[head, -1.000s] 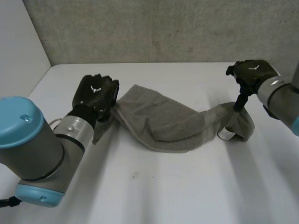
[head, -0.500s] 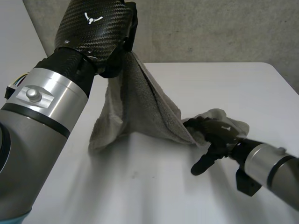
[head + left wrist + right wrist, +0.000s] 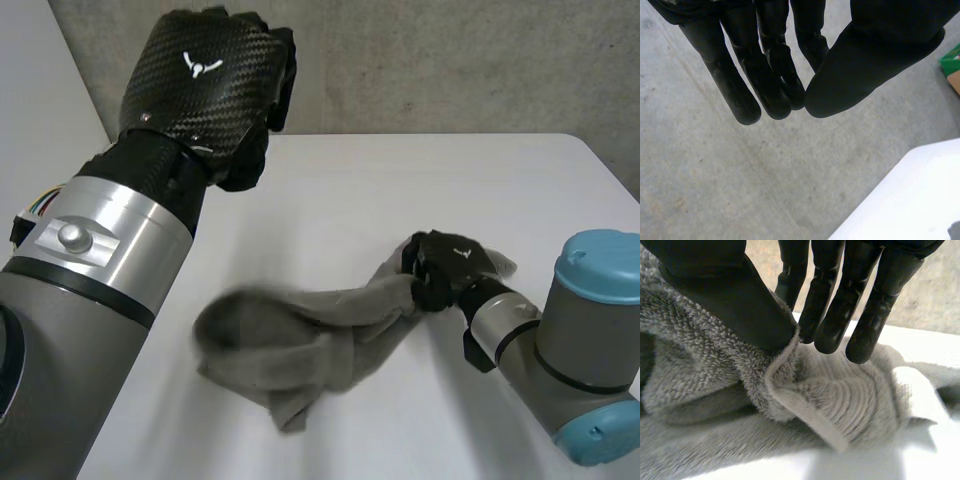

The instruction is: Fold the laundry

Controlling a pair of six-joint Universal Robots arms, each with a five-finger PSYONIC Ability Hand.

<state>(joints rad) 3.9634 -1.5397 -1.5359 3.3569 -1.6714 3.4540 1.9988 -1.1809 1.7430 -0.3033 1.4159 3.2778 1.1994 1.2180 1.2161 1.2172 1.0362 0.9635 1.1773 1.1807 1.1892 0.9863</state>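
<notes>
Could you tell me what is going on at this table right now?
A two-armed robot is working on folding a grey towel, which lies bunched up and unfolded on the white table. The right hand is low at the table and pinches one end of the towel between its thumb and fingers. The left hand is raised well above the table, with its fingers closed against the thumb and nothing in it. No neat fold has been made yet.

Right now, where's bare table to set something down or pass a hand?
Free: far table, beyond the towel, past the raised left hand; also the near strip before the towel. Crowded: the middle, right hand gripping the towel's end.
</notes>
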